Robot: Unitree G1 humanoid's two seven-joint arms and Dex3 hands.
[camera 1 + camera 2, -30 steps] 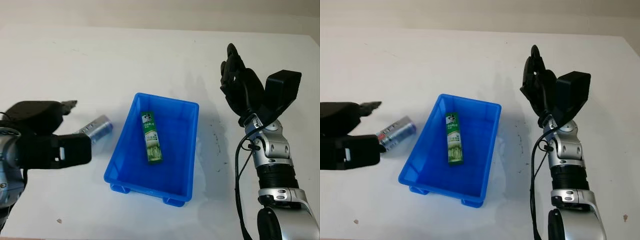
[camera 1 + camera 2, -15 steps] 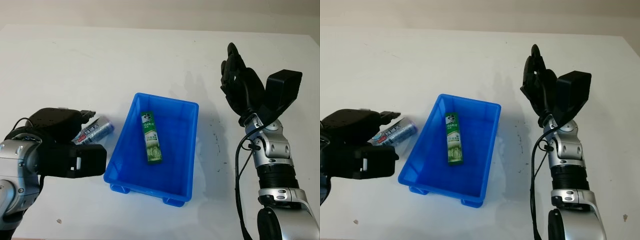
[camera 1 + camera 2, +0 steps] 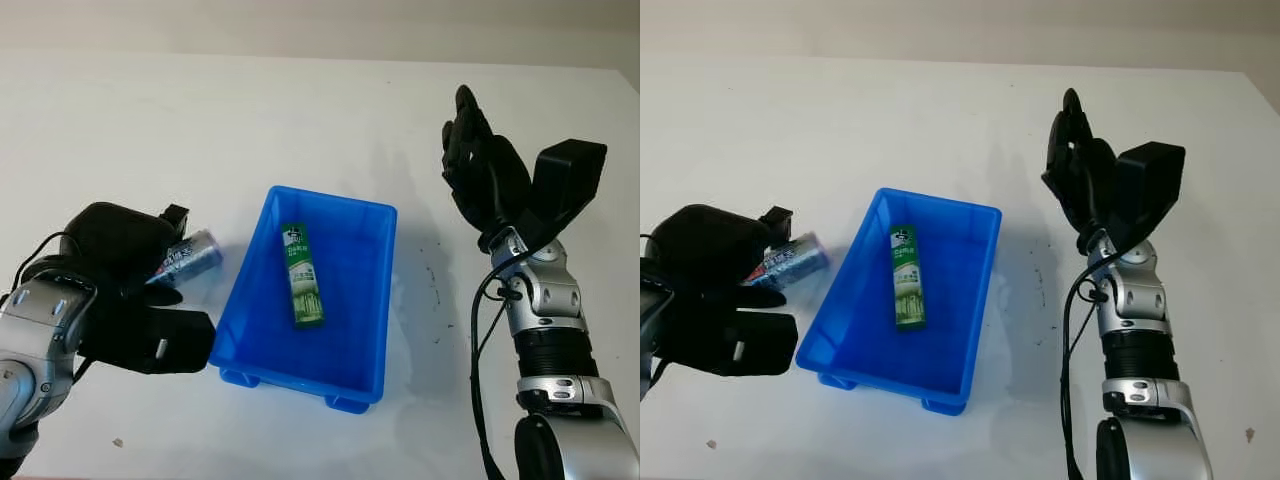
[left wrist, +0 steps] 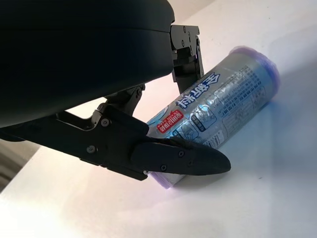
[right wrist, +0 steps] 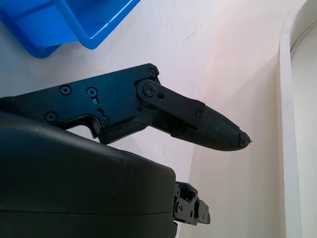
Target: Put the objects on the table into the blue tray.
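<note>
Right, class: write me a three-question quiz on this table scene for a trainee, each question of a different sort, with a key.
1. True or false: the green tube lies inside the blue tray.
2. Which hand is closing around the silver-blue roll?
A. the left hand
B. the right hand
C. neither
3. Fill in: the roll lies on the white table, on the tray's ____ side as the robot sees it.

Key: 1 true. 2 A; the fingers wrap the roll, which looks to be on the table, while the right hand is open, raised right of the tray. 3 left.
</note>
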